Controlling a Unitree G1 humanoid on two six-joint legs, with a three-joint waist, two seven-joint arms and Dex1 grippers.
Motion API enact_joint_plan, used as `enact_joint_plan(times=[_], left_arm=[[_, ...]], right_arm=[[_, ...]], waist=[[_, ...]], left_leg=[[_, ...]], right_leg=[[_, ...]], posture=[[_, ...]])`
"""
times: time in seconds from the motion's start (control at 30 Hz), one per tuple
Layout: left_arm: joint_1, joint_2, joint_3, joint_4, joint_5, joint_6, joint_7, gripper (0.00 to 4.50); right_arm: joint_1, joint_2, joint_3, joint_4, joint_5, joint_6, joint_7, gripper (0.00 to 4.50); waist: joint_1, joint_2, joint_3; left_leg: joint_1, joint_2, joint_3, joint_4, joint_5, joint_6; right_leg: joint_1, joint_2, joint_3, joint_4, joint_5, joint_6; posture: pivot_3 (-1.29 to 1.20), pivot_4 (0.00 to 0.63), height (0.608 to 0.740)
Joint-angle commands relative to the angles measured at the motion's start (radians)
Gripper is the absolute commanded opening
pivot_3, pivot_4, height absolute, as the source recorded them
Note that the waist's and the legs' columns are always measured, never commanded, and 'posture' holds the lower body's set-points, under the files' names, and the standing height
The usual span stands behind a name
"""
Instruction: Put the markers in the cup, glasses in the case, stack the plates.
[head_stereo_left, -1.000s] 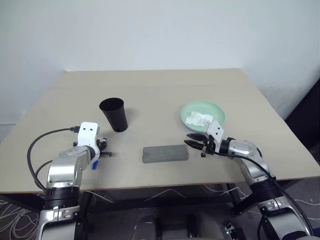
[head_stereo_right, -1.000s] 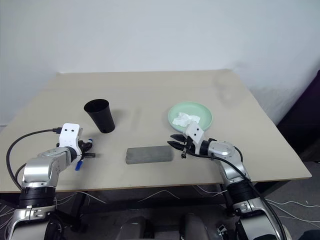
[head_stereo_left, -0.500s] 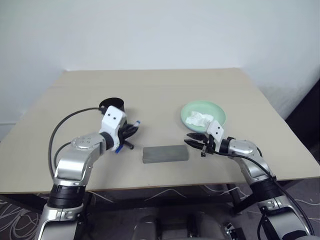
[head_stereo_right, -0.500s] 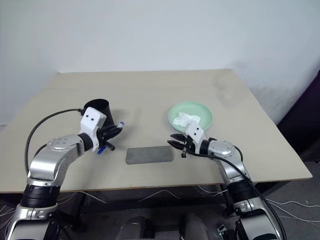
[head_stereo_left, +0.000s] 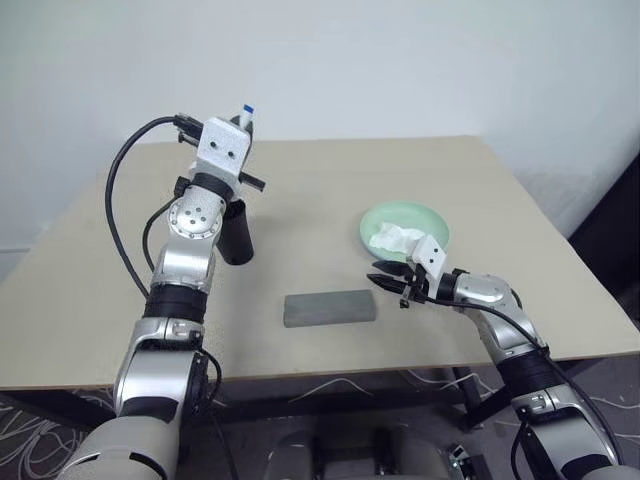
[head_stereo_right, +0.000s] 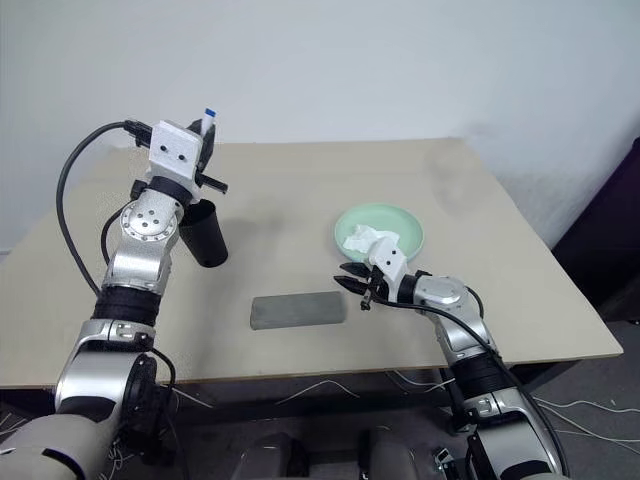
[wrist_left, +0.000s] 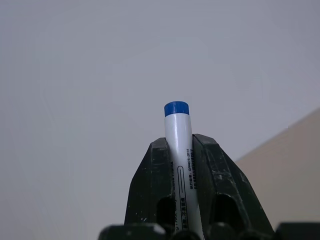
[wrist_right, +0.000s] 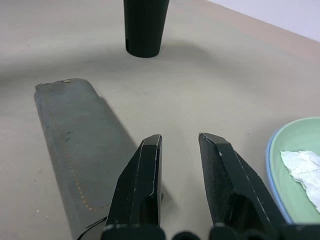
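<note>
Marker (wrist_left: 178, 145) w/ blue end is pinched in left gripper (head_stereo_left: 240, 125) raised above cup (head_stereo_left: 234, 238), so marker-in-cup step is underway; next needs tip-down over rim, while right gripper (wrist_right: 180, 145), narrowly parted & empty, sits by case (head_stereo_left: 329, 308).

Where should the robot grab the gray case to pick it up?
Probably across the short width of the gray case, near its middle, coming straight down from above. It lies flat on the table, long and narrow, so only the short way is likely to fit between the fingers.
</note>
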Motion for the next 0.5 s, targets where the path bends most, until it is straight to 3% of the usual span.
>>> enact_joint_plan(times=[0.03,0.27,0.3,0.47,0.5], left_arm=[[-0.075,0.013,0.017,0.165,0.033,-0.143,0.089,0.16],[-0.124,0.004,0.009,0.367,0.047,-0.248,0.129,0.16],[-0.128,0.003,0.010,0.380,0.047,-0.252,0.131,0.88],[-0.135,0.002,0.007,0.410,0.049,-0.259,0.132,2.43],[-0.136,0.002,0.006,0.411,0.049,-0.262,0.131,2.43]], right_arm=[[-0.011,-0.007,-0.025,-0.041,0.009,-0.015,-0.013,1.23],[-0.009,-0.012,-0.026,-0.045,0.012,-0.012,-0.016,1.23],[-0.010,-0.013,-0.027,-0.046,0.012,-0.011,-0.016,1.23],[-0.006,-0.015,-0.025,-0.051,0.011,-0.010,-0.017,1.23],[-0.007,-0.015,-0.025,-0.050,0.011,-0.009,-0.016,1.23]], waist=[[0.000,0.000,0.000],[0.001,0.000,0.000],[0.001,-0.001,0.000],[0.001,-0.001,0.000],[0.000,-0.001,0.000]], left_leg=[[0.000,-0.001,0.000,0.000,0.000,0.000],[-0.001,-0.001,0.000,0.000,-0.001,0.000],[-0.001,-0.001,0.000,0.000,-0.001,0.001],[0.000,-0.001,-0.001,0.000,-0.001,0.001],[0.000,-0.001,-0.001,0.000,-0.001,0.001]], right_leg=[[0.000,0.000,0.000,0.000,0.000,0.000],[0.000,-0.001,0.000,0.000,0.000,0.000],[0.000,-0.001,0.000,0.000,0.000,0.000],[0.000,-0.001,0.000,0.001,0.000,0.000],[0.000,-0.001,0.000,0.001,0.000,0.000]], posture=[[0.00,0.000,0.729],[0.00,0.000,0.729],[0.00,0.000,0.729],[0.00,0.000,0.729],[0.00,0.000,0.729]])
